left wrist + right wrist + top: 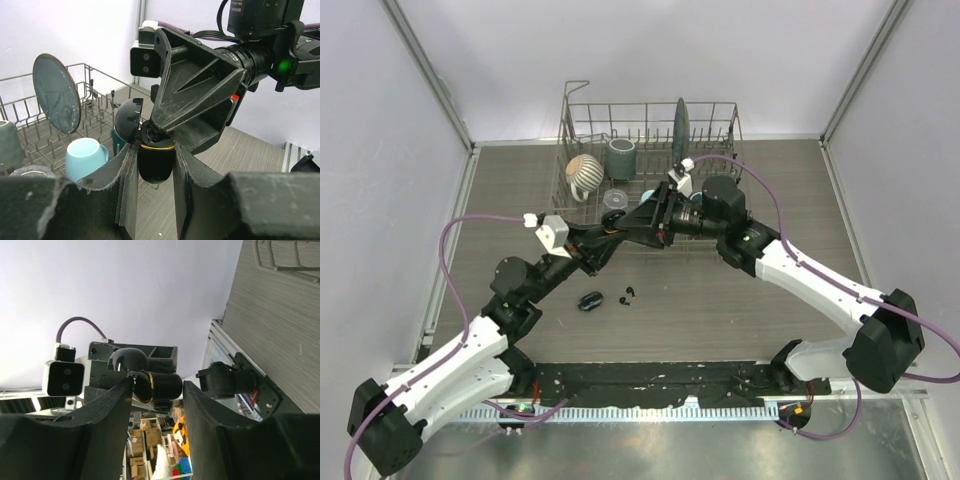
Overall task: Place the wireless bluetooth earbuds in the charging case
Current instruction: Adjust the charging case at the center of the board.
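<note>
From above alone you see two wireless bluetooth earbuds point(623, 298) lying on the table point(770, 290) beside a dark oval object point(590, 300); neither wrist camera catches them. Your left gripper point(156, 155) is clamped on the charging case point(156, 165), held off the table with its lid point(125, 120) open; your right gripper point(157, 385) has its fingers apart either side of the case, and you cannot tell whether they pinch it. Behind, the dish rack point(575, 100) holds a plate point(56, 92) and a blue cup point(85, 152).
</note>
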Tool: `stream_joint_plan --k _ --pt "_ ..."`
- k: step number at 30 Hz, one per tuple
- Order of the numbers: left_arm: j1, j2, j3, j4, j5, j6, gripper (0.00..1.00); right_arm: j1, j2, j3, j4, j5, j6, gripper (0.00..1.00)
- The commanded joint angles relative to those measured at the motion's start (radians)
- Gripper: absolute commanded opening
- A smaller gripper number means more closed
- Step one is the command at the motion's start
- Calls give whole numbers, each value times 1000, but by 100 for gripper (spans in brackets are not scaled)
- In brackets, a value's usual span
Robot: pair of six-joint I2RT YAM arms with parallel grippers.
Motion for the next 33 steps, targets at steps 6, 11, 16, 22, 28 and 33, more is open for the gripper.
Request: stream_joint_plan --k 6,11,16,22,28,33 --pt "-3 8 40 56 -12 -5 4 20 17 -10 150 -48 63 26" --pt "-3 13 42 53 -20 -32 11 28 6 -22 144 -30 38 5" --pt "-3 17 40 53 -15 -54 21 43 -2 -5 91 5 -12 1" --pt "-3 19 39 53 -15 -60 27 46 1 13 54 21 -46 1" --pt "-3 16 36 45 -15 -66 32 50 -3 16 29 34 -68 1" --pt "-3 17 37 44 -14 -68 39 50 -5 21 28 50 -68 1"
